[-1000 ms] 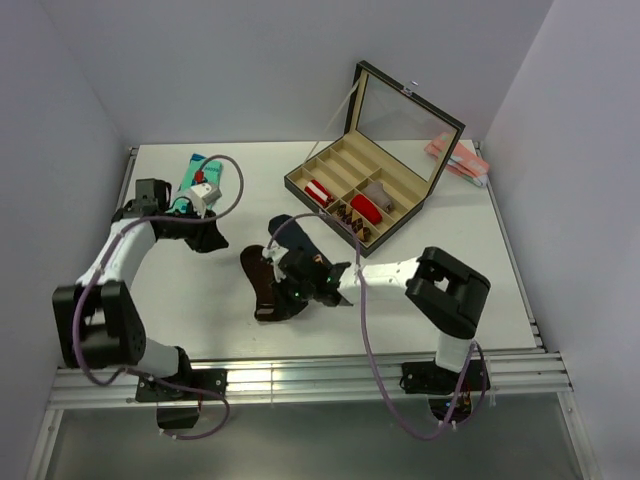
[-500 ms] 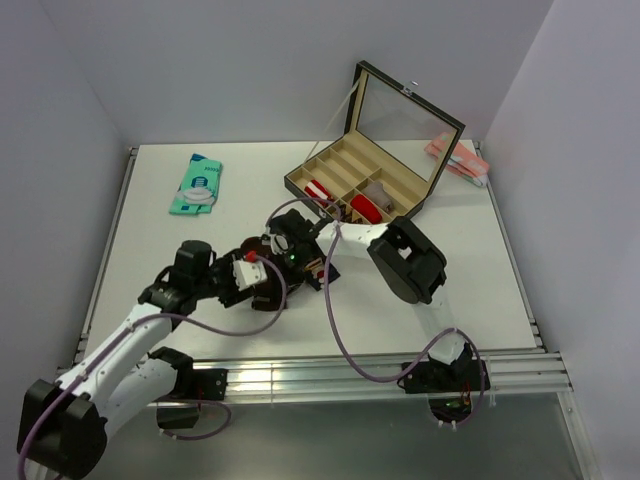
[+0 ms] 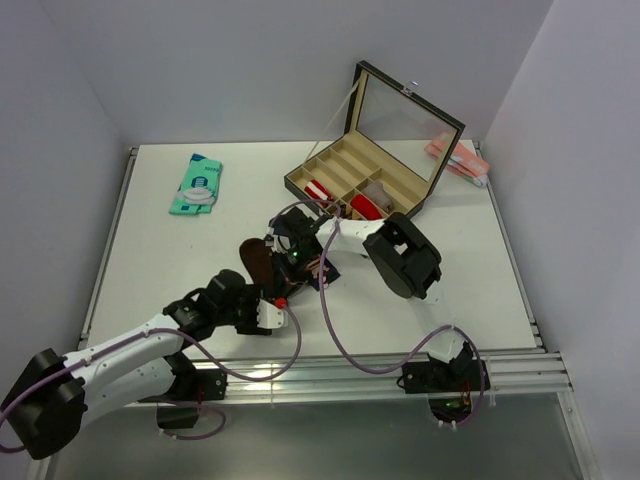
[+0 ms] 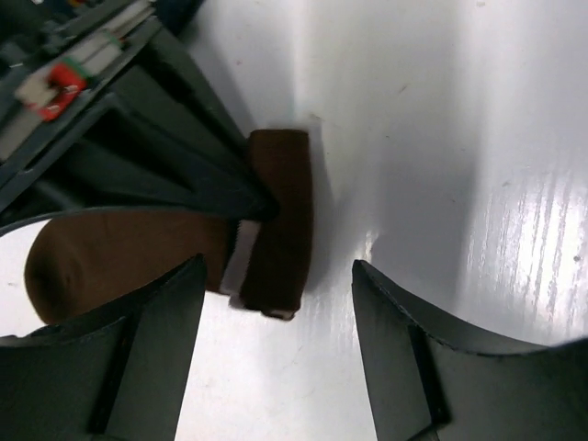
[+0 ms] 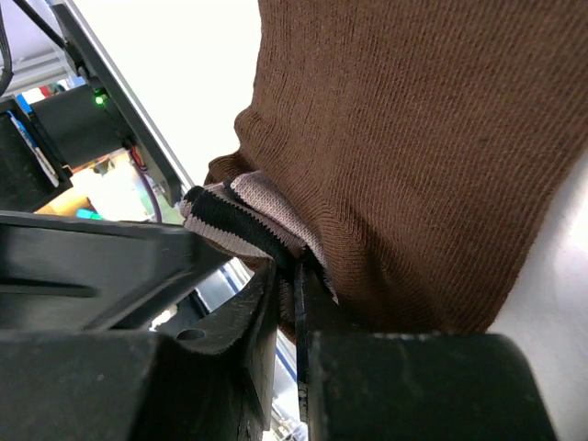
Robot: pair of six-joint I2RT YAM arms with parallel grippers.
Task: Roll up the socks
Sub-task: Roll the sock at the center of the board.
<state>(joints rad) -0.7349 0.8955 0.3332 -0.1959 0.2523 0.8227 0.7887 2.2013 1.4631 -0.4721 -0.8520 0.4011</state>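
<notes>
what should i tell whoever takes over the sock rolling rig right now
Left end effector: open, poised around the rolled end of the brown sock, no contact visible.
Right end effector: shut on the brown sock, pinching its striped cuff edge at the fold.
Brown sock: on the table, in front of the open compartment case. One end is turned over into a short roll, the rest lies flat.
Done: roll only started.
Left: finish rolling the brown sock. Probably close the left end effector on the roll first to steady it.
</notes>
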